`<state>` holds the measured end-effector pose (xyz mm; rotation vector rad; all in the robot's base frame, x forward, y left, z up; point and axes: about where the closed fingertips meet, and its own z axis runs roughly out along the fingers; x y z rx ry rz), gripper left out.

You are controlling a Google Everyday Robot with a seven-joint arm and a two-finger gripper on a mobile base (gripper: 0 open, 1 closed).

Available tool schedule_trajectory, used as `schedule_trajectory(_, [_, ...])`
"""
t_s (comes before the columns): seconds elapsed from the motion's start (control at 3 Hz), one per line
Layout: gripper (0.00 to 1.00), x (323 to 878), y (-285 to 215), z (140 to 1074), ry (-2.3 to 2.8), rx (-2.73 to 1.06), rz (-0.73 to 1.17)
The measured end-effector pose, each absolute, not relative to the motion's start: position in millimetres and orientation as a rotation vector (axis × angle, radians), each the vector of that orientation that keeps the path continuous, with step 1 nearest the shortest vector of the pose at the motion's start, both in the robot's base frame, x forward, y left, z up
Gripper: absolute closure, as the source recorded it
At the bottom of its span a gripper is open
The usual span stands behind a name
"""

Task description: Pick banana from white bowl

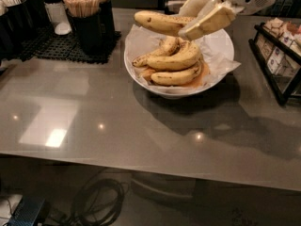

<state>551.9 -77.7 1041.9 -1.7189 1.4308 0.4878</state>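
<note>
Hanging above the wide glossy white bowl [165, 90], the pale two-finger pincer [184, 25] is clamped on a curved, brown-spotted yellow banana [155, 21]. Other yellow bananas [176, 60] lie in the bowl

Claw [186, 25] above white bowl [175, 91] hides banana [157, 21] right end.

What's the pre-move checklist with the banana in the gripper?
1. Banana held in gripper, above the bowl's far side: ok.
2. Banana lifted above the bowl: ok.
3. Banana touching none of the other bananas: ok.
4. Grip centred: not ok, it is held near one end and most of it sticks out sideways.
5. Grip firm enough to carry: cannot tell.
6. Gripper apart from the rack: ok.
</note>
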Motion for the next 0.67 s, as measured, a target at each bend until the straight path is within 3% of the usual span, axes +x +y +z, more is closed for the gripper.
schedule_trajectory(0.33, [1.00,504.0,-69.4,1076.6,1.324,-1.569,0.473])
schedule_trajectory(0.67, [1.00,497.0,-94.8,1056.7,1.401,-1.480,0.479])
